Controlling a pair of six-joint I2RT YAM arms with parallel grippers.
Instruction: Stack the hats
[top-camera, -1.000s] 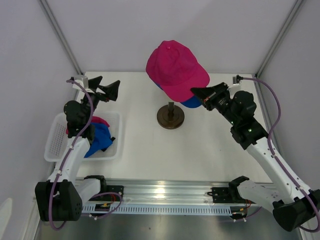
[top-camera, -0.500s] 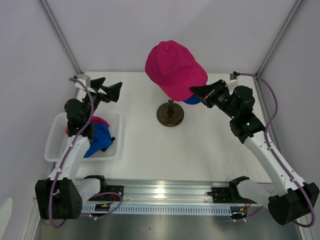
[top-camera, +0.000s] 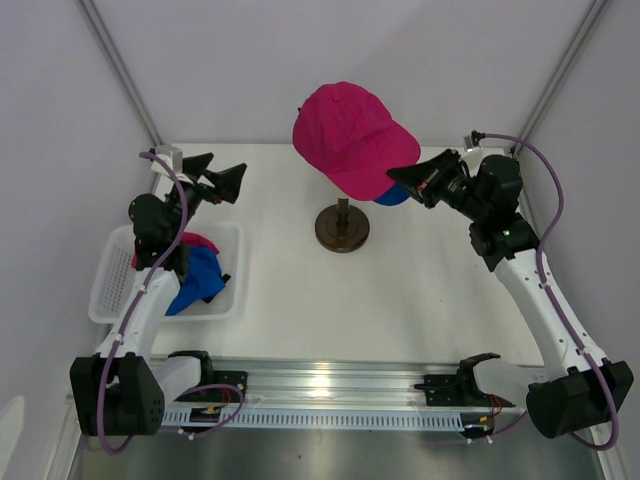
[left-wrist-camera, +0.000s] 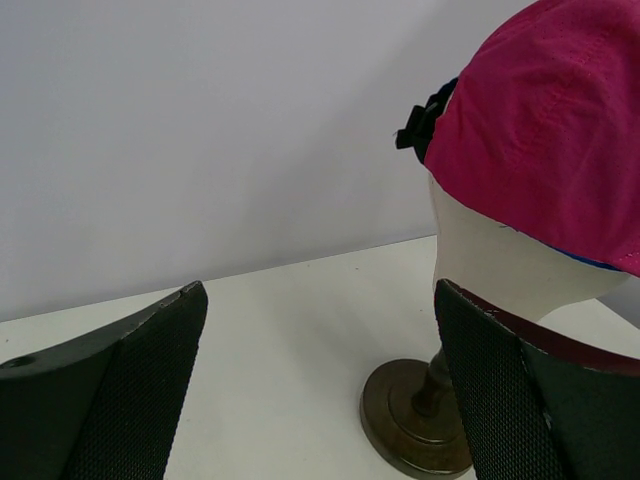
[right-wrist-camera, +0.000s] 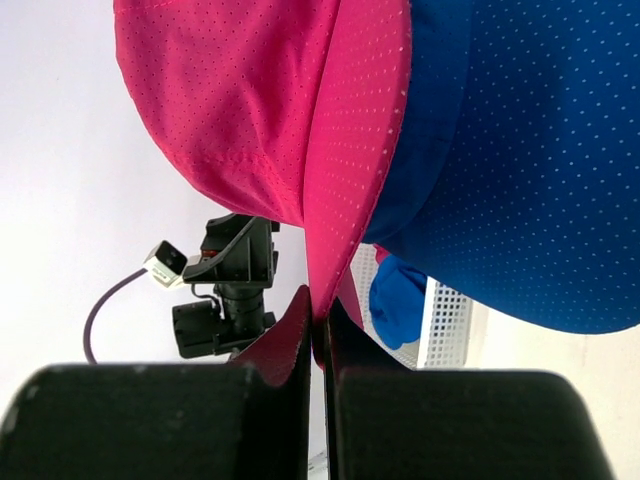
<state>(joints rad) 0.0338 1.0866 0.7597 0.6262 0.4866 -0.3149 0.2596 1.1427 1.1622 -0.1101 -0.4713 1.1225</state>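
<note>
You're looking at a robotics lab cell, not a home or shop. Plain white panel walls (top-camera: 250, 60) and aluminium corner posts (top-camera: 120, 68) box in a white table (top-camera: 420, 300). Left arm (top-camera: 140, 300) and right arm (top-camera: 540, 300) are bolted to an extrusion rail (top-camera: 330, 383) at the near edge, purple cables (top-camera: 556, 200) looping free. Props: pink hat (top-camera: 350, 135) on a mannequin stand (top-camera: 341, 230), white basket (top-camera: 112, 262).

Top cap (top-camera: 352, 140): magenta, fine dotted mesh. Cap beneath (right-wrist-camera: 520, 150): bright blue, same dotted mesh. Mannequin head (left-wrist-camera: 500, 275): cream. Round stand (top-camera: 342, 231): dark brown. Basket (top-camera: 108, 285): white lattice.
</note>
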